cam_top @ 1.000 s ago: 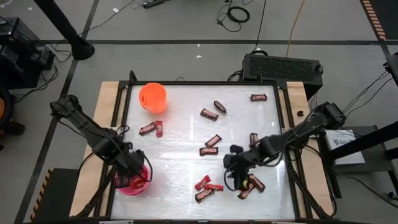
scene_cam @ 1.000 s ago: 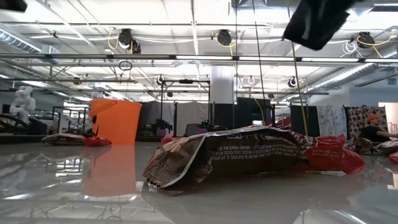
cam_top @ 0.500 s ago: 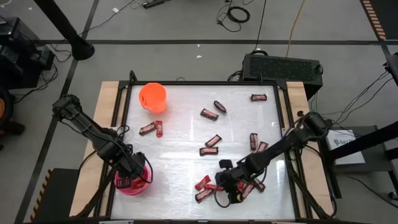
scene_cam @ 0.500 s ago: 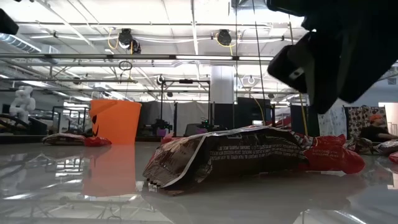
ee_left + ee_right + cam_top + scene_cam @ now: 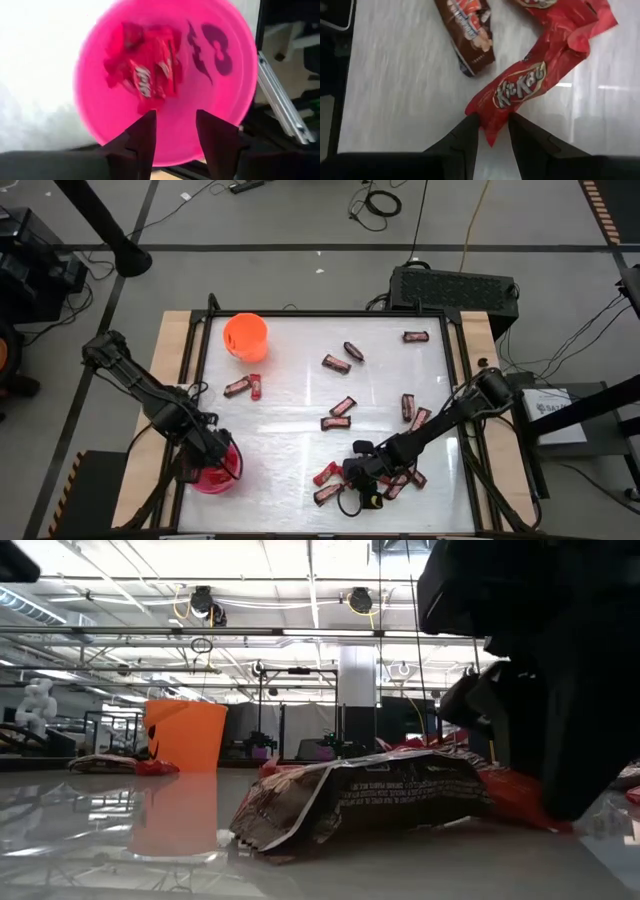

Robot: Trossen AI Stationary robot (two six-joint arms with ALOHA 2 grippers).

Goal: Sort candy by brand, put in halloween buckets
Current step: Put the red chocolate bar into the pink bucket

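The pink bucket (image 5: 214, 471) stands at the table's near left corner, with several red candy bars (image 5: 145, 75) lying inside. My left gripper (image 5: 175, 135) hovers over it, open and empty. The orange bucket (image 5: 245, 337) stands at the far left. My right gripper (image 5: 354, 474) is down among a cluster of bars near the near edge, closing on a red Kit Kat bar (image 5: 525, 87). A dark brown bar (image 5: 465, 25) lies just beyond it. In the low view the right gripper (image 5: 560, 740) stands to the right of that brown bar (image 5: 370, 795). My right gripper is closing on the red Kit Kat bar at its crimped end (image 5: 490, 131), one finger on each long side. The fingers come from above, pointing down, in line with the bar's length. The bar lies flat on the table, stretching away from the fingers.
More bars lie scattered over the white table: near the middle (image 5: 342, 407), toward the far side (image 5: 337, 363), far right (image 5: 415, 337), right (image 5: 408, 405), and a pair by the left (image 5: 243, 387). A black rail (image 5: 455, 370) frames the table.
My right gripper has come down onto the cluster of bars near the near edge. My left gripper has stayed over the pink bucket.
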